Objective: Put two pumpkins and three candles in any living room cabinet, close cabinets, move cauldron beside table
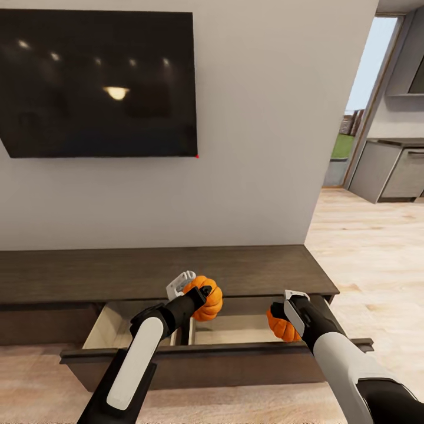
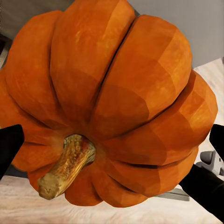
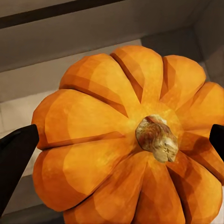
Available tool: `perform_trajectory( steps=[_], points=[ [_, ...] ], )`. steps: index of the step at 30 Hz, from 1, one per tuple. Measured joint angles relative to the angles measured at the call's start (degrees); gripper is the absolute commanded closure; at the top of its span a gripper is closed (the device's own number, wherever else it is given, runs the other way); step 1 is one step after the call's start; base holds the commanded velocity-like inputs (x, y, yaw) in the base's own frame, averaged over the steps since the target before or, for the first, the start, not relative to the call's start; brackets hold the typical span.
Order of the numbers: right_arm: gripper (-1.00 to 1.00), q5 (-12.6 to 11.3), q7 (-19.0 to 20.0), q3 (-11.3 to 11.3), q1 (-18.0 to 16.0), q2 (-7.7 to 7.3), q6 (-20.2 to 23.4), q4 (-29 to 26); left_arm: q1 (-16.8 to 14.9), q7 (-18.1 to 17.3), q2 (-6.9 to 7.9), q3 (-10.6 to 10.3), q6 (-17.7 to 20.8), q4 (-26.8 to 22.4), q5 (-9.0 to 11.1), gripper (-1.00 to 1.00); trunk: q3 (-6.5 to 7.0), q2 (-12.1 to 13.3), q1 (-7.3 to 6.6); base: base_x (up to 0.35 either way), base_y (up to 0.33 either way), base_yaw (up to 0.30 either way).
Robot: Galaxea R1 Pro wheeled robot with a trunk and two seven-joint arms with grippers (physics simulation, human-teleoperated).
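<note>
Two orange pumpkins hang over the open drawer of the dark-brown cabinet, one in each of the robot's grippers. The left pumpkin is pinched by the left gripper above the drawer's middle, close to the cabinet's front edge and over the thin divider between the tan compartments. In the left wrist view its ribbed body sits between dark fingertips at either side, stem tilted toward the camera. The right pumpkin is clamped in the right gripper over the drawer's right-hand end, near its side wall; the right wrist view shows it stem-up above the pale drawer floor.

The risks appear to lie in the release: the left pumpkin, let go here, could strike the divider or the cabinet's lip and roll out onto the floor. The right one may sit too high near the wall and block the drawer front from closing.
</note>
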Motion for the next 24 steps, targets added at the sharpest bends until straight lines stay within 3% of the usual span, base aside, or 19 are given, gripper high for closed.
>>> perform_trajectory(
  steps=[9, 24],
  points=[
    [1.0, 0.1, 0.0, 0.0, 0.0, 0.0, 0.0, 0.1, 0.0, 0.0, -0.01, 0.0, 0.0, 0.0, 0.0, 1.0, -0.7, 0.0, 0.0, 0.0, 0.0, 0.0],
    [1.0, 0.2, 0.1, 0.1, 0.1, 0.0, 0.0, 0.2, 0.0, 0.0, 0.06, 0.0, 0.0, 0.1, 0.0, 1.0, -0.76, 0.0, 0.0, 0.058, 0.0, 0.0]
  ],
)
